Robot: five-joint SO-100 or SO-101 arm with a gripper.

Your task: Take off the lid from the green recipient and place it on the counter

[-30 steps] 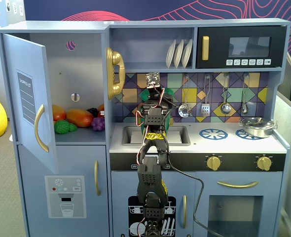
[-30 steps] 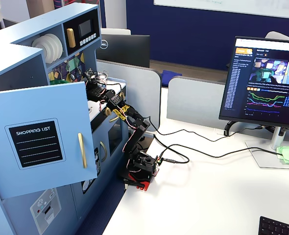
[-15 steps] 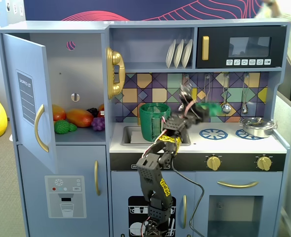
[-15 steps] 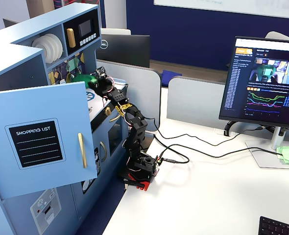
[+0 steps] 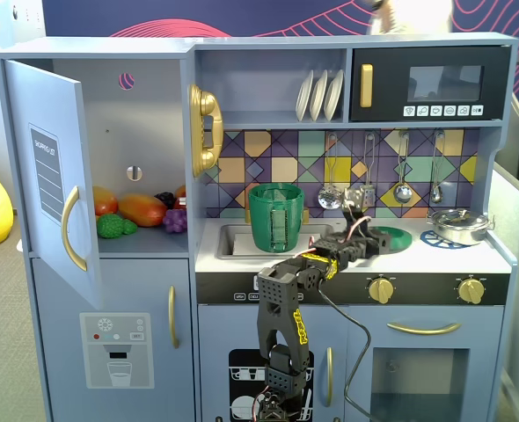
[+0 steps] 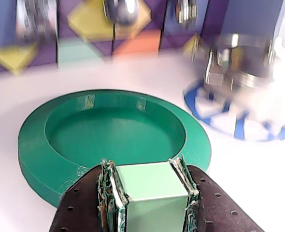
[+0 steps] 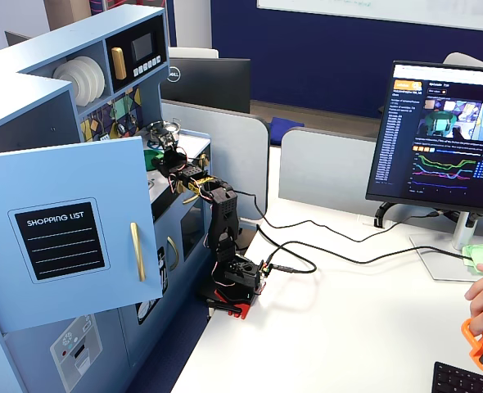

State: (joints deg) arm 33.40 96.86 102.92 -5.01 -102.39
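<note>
Tool (image 6: 152, 195) clenched on knob (image 6: 154, 186) of lid (image 6: 41, 150), resting on counter (image 6: 258, 179); best released gently, then lifted straight up.

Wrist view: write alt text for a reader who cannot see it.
The tool grips the pale green knob of the dark green lid, which lies on the white counter. A blurred silver pan sits on a blue burner ring at right, with a tiled backsplash behind.
</note>
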